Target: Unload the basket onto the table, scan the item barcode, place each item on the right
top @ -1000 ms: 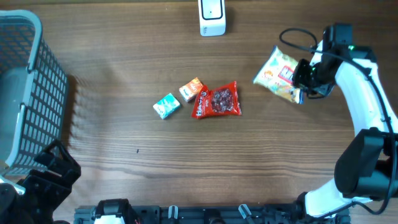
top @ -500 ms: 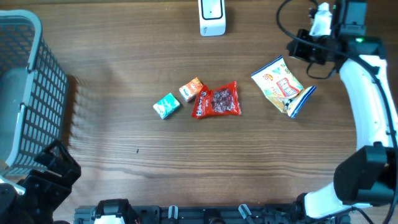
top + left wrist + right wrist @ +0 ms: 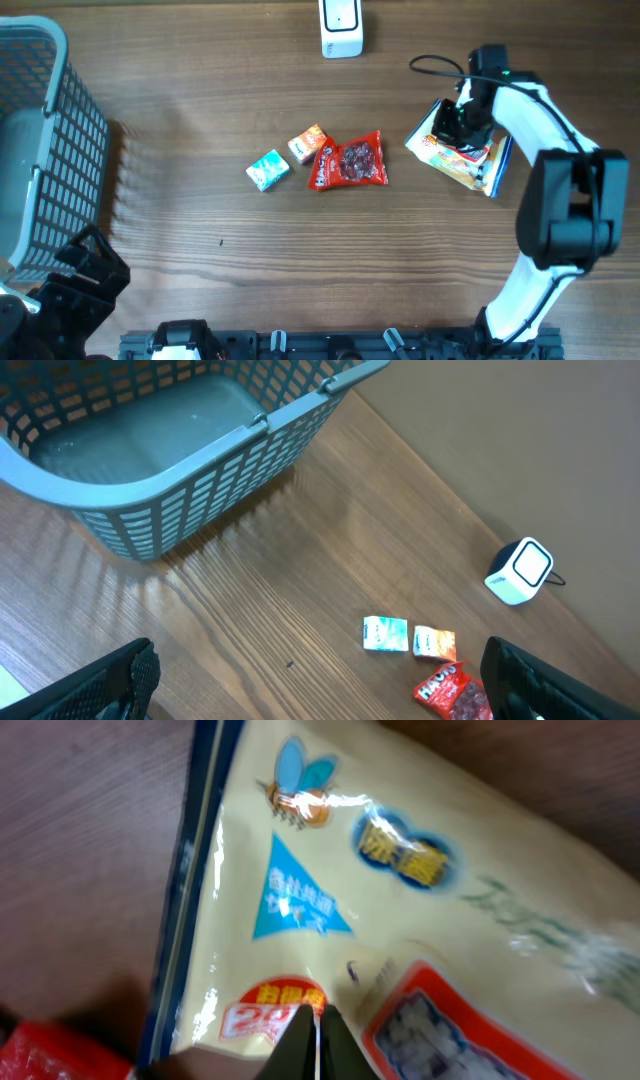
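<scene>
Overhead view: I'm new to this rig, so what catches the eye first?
The right pincer, closed, with its tips on a yellow snack bag at the table's right side. Next, the red candy pouch at the centre with a teal box and an orange box to its left, and the big grey basket at the left edge.

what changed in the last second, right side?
Right gripper lifted off the snack bag, swung toward the far edge, then came back down onto it, shut, tips on the printed face. The bag slid slightly nearer the robot. Red pouch, teal box, orange box, scanner, basket: unmoved.
</scene>
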### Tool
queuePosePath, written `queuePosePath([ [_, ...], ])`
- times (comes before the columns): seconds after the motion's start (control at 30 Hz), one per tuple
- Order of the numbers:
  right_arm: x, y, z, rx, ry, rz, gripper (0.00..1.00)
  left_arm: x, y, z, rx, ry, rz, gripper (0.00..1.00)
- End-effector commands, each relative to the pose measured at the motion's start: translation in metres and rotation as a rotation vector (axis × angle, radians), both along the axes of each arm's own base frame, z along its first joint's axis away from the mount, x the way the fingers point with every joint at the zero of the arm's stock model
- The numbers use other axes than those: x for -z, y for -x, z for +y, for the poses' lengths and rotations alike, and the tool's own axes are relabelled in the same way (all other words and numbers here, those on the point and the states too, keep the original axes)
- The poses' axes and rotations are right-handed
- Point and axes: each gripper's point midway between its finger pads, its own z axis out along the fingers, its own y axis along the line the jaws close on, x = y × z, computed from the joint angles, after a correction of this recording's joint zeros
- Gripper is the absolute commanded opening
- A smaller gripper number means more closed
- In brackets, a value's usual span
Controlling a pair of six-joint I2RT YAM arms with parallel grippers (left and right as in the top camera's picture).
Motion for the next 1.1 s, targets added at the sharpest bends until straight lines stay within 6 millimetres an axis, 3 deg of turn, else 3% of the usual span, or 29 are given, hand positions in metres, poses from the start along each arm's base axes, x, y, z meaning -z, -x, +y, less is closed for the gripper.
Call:
queuePosePath([
  [0.0,-0.104,-0.002,-0.023,-0.004,0.107,-0.199,0.04,-0.001,0.001,0.003,-0.024,0.001,-0.009,1.0],
  [0.07,-0.126,0.02,-0.039,0.047,0.193,-0.193,0.04,-0.001,0.001,0.003,-0.025,0.001,-0.009,1.0],
  [0.17,-0.107,0.034,-0.065,0.235,0.295,-0.118,0.04,-0.001,0.001,0.003,-0.024,0.001,-0.009,1.0],
  [0.23,-0.072,0.031,-0.065,0.264,0.254,-0.096,0.04,-0.001,0.001,0.003,-0.025,0.001,-0.009,1.0],
  [0.27,-0.045,0.034,-0.067,0.276,0.228,-0.071,0.04,-0.001,0.001,0.003,-0.024,0.001,-0.009,1.0],
  [0.37,0.0,0.047,-0.079,0.36,0.131,0.001,0.04,-0.001,0.001,0.003,-0.024,0.001,-0.009,1.0],
  [0.4,0.018,0.057,-0.091,0.398,0.113,0.045,0.04,-0.001,0.001,0.003,-0.024,0.001,-0.009,1.0],
  [0.47,0.033,0.067,-0.095,0.387,0.073,0.095,0.04,-0.001,0.001,0.003,-0.024,0.001,-0.009,1.0],
  [0.53,0.041,0.075,-0.06,0.351,-0.105,0.136,0.04,-0.001,0.001,0.003,-0.024,0.001,-0.009,1.0],
  [0.63,0.026,0.076,0.011,0.191,-0.365,0.138,0.04,-0.001,0.001,0.003,-0.024,0.001,-0.009,1.0],
  [0.67,0.024,0.077,0.023,0.164,-0.382,0.143,0.04,-0.001,0.001,0.003,-0.024,0.001,-0.009,1.0],
  [0.73,0.023,0.071,0.071,0.039,-0.377,0.104,0.04,-0.001,0.001,0.003,-0.024,0.001,-0.009,1.0],
  [0.87,0.023,0.078,0.115,-0.043,-0.363,0.111,0.04,-0.001,0.001,0.003,-0.025,0.001,-0.009,1.0],
  [0.93,0.016,0.086,0.135,-0.169,-0.354,0.095,0.04,-0.001,0.001,0.003,-0.024,0.001,-0.009,1.0],
  [1.0,-0.01,0.08,0.139,-0.245,-0.33,0.064,0.04,-0.001,0.001,0.003,-0.025,0.001,-0.009,1.0],
  [1.07,-0.054,0.056,0.121,-0.274,-0.224,-0.037,0.04,-0.001,0.001,0.003,-0.025,0.001,-0.009,1.0],
])
